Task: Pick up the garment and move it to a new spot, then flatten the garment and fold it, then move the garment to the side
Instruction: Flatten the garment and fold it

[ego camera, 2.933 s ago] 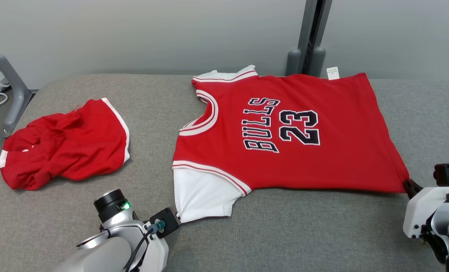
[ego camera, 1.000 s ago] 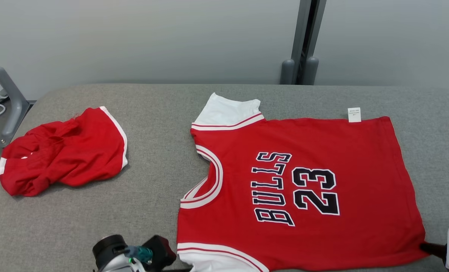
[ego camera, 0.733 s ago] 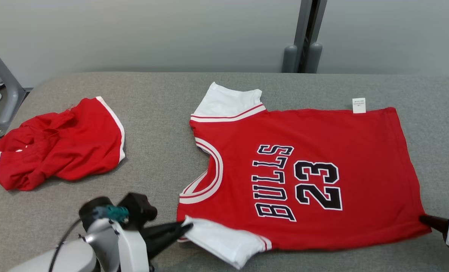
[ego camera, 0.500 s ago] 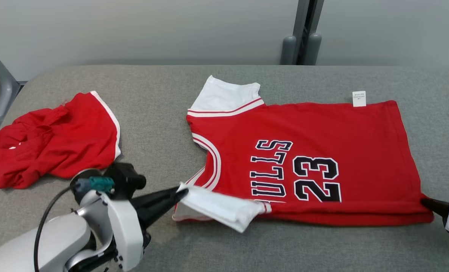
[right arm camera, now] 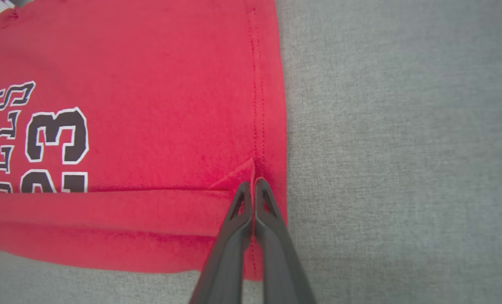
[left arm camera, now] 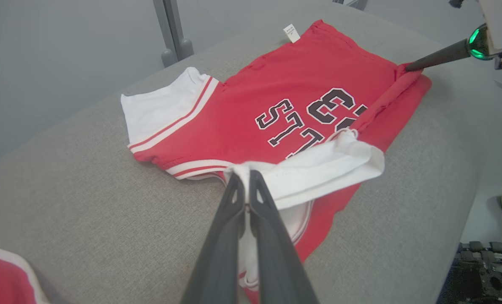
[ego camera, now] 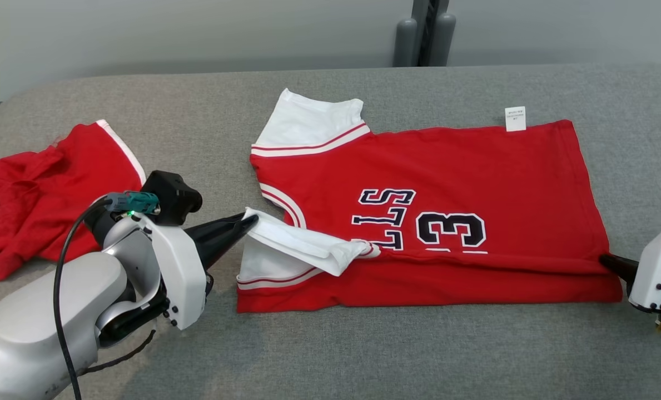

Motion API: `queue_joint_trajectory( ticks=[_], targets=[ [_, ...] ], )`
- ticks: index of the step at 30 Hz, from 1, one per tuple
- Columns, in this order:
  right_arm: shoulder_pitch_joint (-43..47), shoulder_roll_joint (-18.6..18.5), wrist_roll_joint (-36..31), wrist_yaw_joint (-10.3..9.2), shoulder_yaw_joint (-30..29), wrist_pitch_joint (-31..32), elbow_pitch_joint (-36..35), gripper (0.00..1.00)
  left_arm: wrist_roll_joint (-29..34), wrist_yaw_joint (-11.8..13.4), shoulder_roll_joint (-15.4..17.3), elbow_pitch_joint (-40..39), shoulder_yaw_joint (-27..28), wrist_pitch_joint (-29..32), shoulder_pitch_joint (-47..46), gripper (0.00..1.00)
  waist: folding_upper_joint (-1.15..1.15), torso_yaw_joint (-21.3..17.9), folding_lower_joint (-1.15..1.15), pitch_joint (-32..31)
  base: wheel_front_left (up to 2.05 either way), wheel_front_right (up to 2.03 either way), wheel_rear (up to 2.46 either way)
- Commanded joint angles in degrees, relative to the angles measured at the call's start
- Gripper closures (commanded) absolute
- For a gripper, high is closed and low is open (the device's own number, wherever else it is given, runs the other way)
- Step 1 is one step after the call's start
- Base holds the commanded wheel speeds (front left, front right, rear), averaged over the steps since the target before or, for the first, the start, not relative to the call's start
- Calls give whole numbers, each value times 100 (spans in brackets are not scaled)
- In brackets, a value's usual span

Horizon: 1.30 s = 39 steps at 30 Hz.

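Left gripper [ego camera: 248,221]: pinching white sleeve [ego camera: 302,244] of jersey [ego camera: 447,166].
Right gripper [ego camera: 606,260]: clamped on hem corner [right arm camera: 255,166].
Shorts [ego camera: 30,200]: bench's [ego camera: 363,344] left edge.

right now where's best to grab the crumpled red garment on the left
Probably the white-trimmed edge of the crumpled red garment, approached from the side facing the jersey. That hem lies as one exposed line on the grey surface, while the rest is bunched folds. The left end effector is shut on the jersey's white sleeve, so it must release first.
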Motion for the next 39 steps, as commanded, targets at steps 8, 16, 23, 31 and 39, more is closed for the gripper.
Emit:
queue_joint_trajectory(
  ticks=[8, 16, 23, 31, 39],
  targets=[
    [-297, 287, -226, -2, 139, -360, 303, 100, -93, -6, -216, 444, -23, 269, -126, 100, 0, -115, 0, 177, 0, 0, 0],
    [-459, 422, -374, -2, 337, -849, 427, 100, -87, -6, -401, 752, -26, 342, -85, 100, 0, -85, 0, 286, 0, 0, 0],
    [-585, 506, -404, -2, 442, -1087, 711, 0, -45, -6, -585, 1081, -27, 252, -116, 100, 0, -29, 0, 314, 0, 0, 0],
    [-542, 568, -403, -2, 447, -2008, 902, 0, -320, -6, -905, 1954, 132, -669, -202, 0, 0, 39, 0, 179, 0, 0, 0],
    [-173, 543, -739, -2, 569, -3564, 738, 0, -171, 521, -1317, 2428, 881, -1543, 119, 0, 0, 75, 0, -103, 0, 0, 0]
  ],
)
